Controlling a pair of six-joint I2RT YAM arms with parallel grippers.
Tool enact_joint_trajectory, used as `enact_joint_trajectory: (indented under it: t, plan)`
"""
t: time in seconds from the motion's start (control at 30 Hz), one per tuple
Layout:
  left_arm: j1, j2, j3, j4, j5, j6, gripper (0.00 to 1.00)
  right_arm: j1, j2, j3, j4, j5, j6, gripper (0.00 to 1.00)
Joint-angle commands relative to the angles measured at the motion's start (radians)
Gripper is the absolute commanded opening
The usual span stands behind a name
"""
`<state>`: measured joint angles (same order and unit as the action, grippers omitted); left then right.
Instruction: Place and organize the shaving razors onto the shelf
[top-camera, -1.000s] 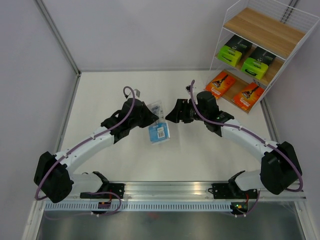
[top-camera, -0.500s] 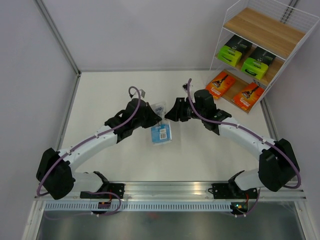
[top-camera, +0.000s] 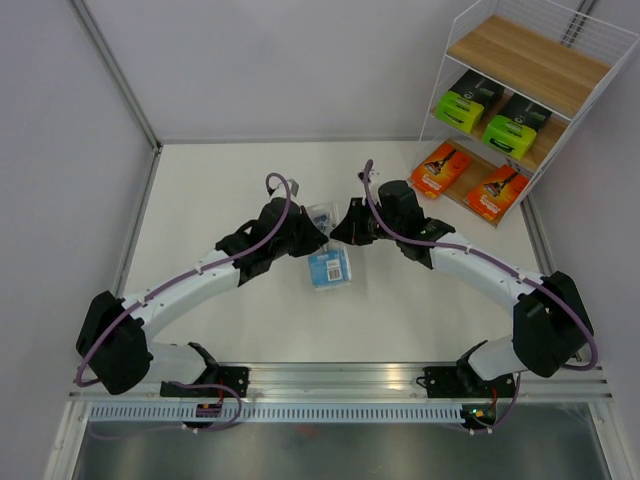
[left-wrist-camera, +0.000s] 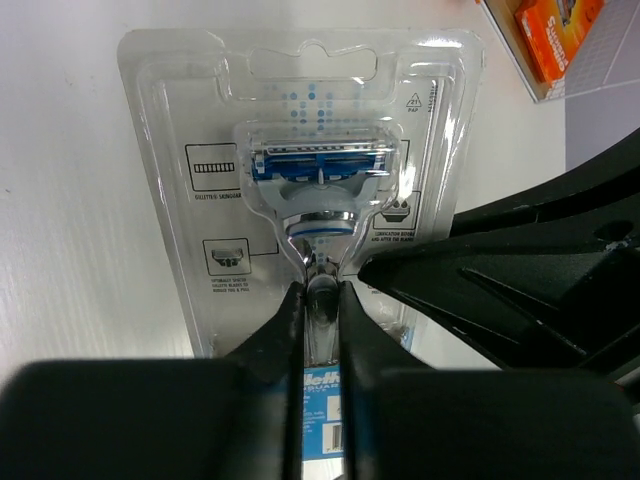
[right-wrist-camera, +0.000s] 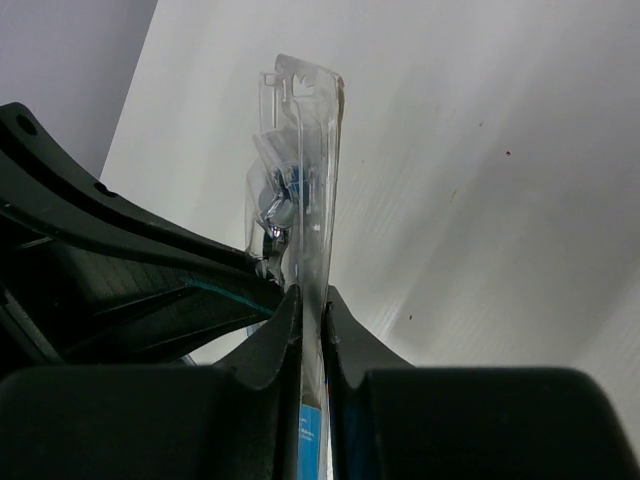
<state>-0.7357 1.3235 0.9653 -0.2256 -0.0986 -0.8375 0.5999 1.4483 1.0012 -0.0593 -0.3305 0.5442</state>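
Clear blister pack (top-camera: 326, 248) with the blue card is off the table (top-camera: 220, 180), held mid-workspace between both arms, well apart from the shelf (top-camera: 590, 95). In the left wrist view we see the razor head facing the camera and the left gripper (left-wrist-camera: 320, 296) clamped on the blister's handle bulge, fingers tight on both sides. In the right wrist view the pack (right-wrist-camera: 300, 190) shows edge-on, and the right gripper (right-wrist-camera: 308, 300) is pinched onto that thin plastic edge. So both pincers grip the same pack; we read this as a handover, left to right, since the right arm sits nearer the shelf.

Progress, as far as we can see: four of five packs are shelved. Two black-and-lime boxes (top-camera: 465, 100) (top-camera: 513, 125) sit side by side on the middle board, and two orange cards (top-camera: 440, 168) (top-camera: 497, 190) lie side by side on the bottom board. The top board (top-camera: 525, 55) holds nothing.

Left to do, in our judgement: the left gripper lets go, the right carries the blister over and sets it on the shelf, likely the top board. Risk: the thin edge grip may let the pack swing or slip.
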Motion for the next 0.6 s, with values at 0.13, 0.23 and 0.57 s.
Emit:
enact_joint_trajectory:
  t: [0.13,0.23,0.57]
  plan:
    - [-0.002,-0.093,0.076,-0.038,-0.137,0.098,0.56,-0.043,-0.051,0.074,-0.045,0.169,-0.006,0.0]
    - [0.007,-0.144,0.093,-0.137,-0.239,0.123,0.68,-0.118,-0.032,0.183,-0.097,0.159,-0.009,0.01]
    - [0.121,-0.267,0.058,-0.21,-0.253,0.138,0.74,-0.351,0.055,0.719,-0.128,0.444,-0.049,0.01]
